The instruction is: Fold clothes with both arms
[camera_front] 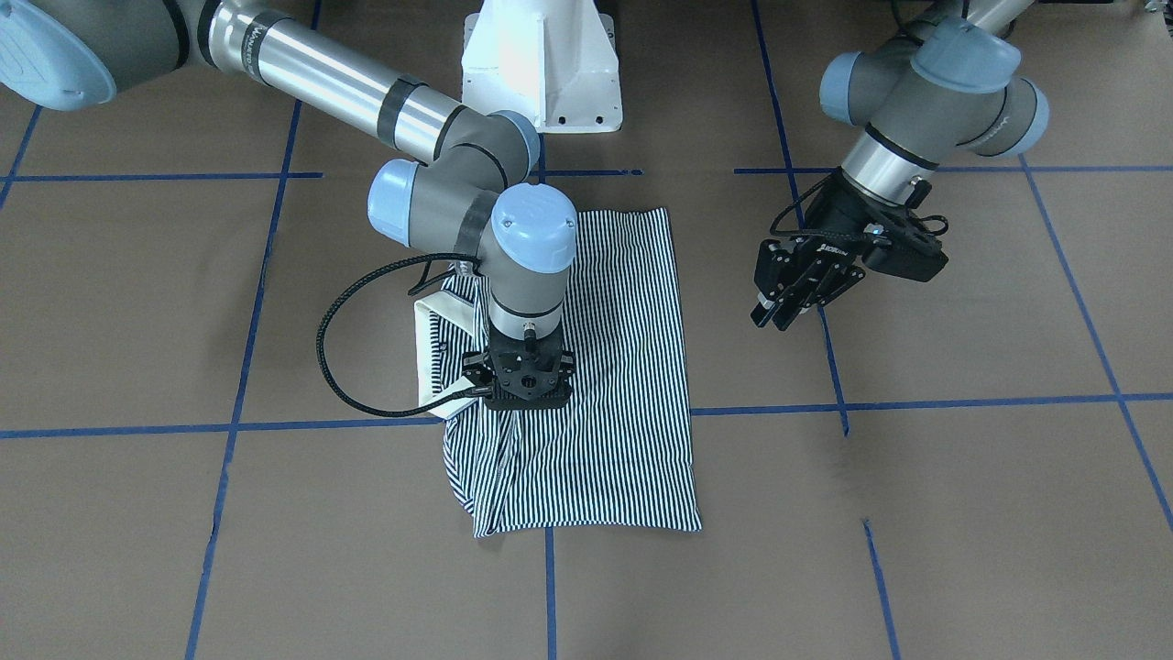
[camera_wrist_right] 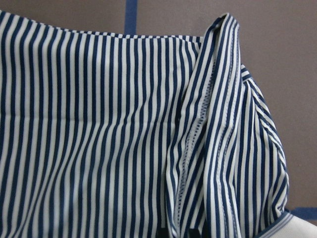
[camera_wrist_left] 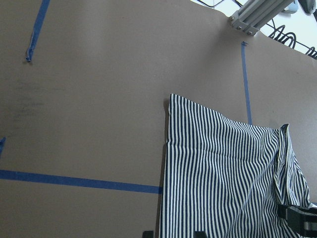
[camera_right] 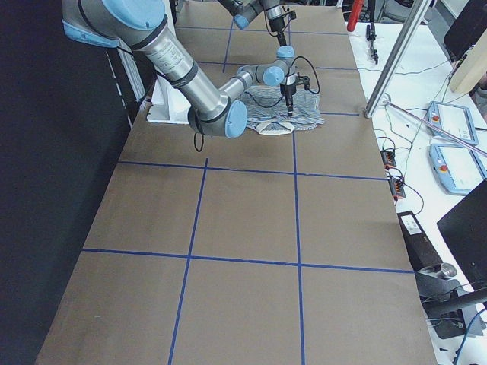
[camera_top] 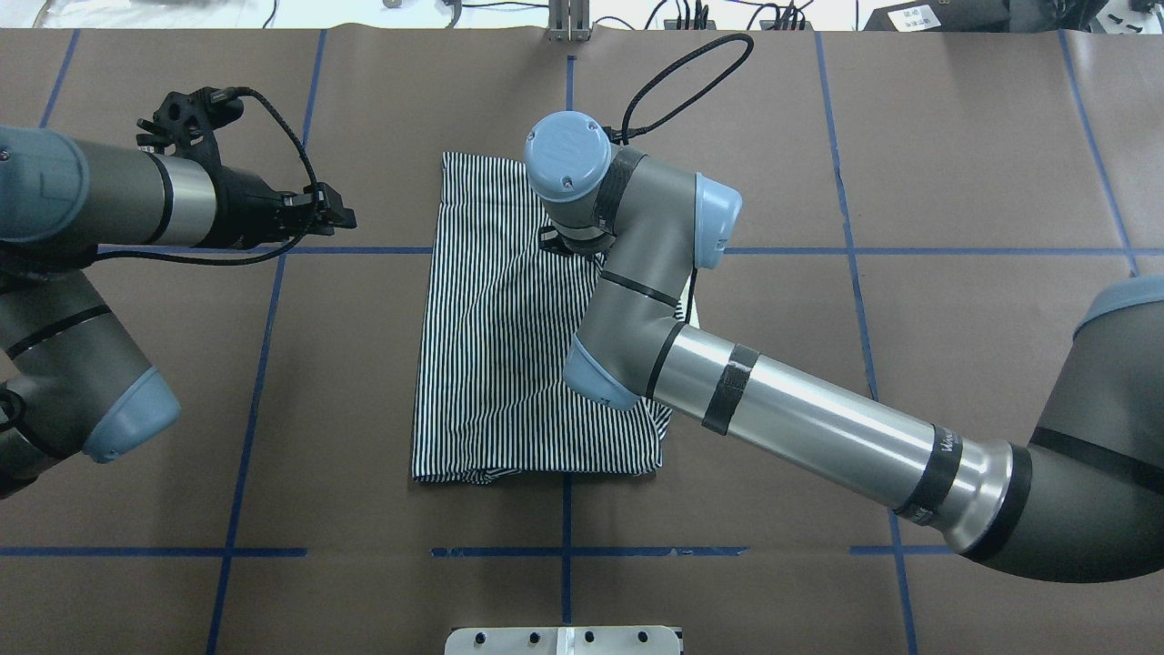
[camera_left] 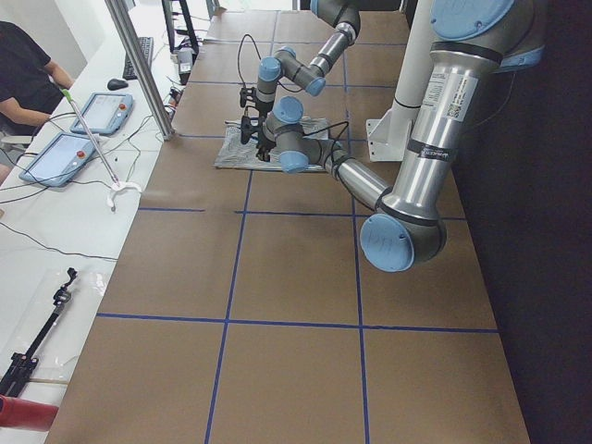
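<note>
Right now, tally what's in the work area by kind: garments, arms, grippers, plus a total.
striped polo shirt: 1
robot arms: 2, the left arm and the right arm
grippers: 2, the left gripper and the right gripper
Total: 5

The right end effector (camera_front: 513, 407) points straight down into the polo shirt (camera_front: 632, 367). Its fingertips are hidden under its own body, so its grip cannot be judged. From overhead the right arm (camera_top: 637, 273) covers it and most of the collar (camera_front: 427, 341). The right wrist view shows close striped cloth running off the left and bottom edges, blurred low down. In both side views the shirt is too small to read.
</note>
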